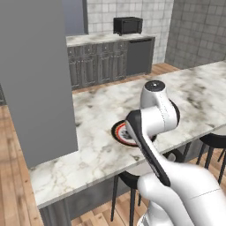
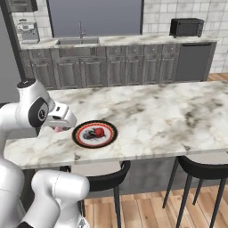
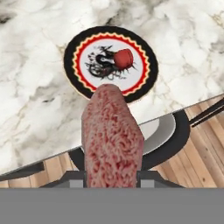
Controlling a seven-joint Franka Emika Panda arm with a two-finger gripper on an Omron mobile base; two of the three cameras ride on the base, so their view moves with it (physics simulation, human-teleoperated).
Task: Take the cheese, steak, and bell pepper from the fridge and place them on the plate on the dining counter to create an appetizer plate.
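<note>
Counter (image 2: 151,116): long veined marble slab, running across both base views. Grey pillar (image 1: 37,79) stands on its left end in the left base view. Black stools (image 2: 202,171) with white seats tucked under the near edge; one stool seat (image 3: 159,131) sits directly below the hand in the hand view.

Back wall: dark cabinets (image 2: 111,69) with a sink (image 2: 78,41), a black microwave (image 2: 187,27) on the worktop, tiled wall behind. Wood floor below.

Arm (image 1: 154,119): white, raised over the near edge of the counter, wrist bent toward the plate.

Plate (image 2: 95,134): black rim, red ring, white centre with black pattern, resting flat on the counter near its front edge. Pepper (image 3: 123,58) lies on the plate's centre, red, slightly right of the pattern in the hand view. No stem detail can be made out.

Gripper (image 3: 111,175): fingers clamped narrow on the steak (image 3: 113,138), which stands up between them as a mottled dark-red slab. Steak is held in the air just short of the plate, over the counter edge, its far end overlapping the plate rim in the hand view.
</note>
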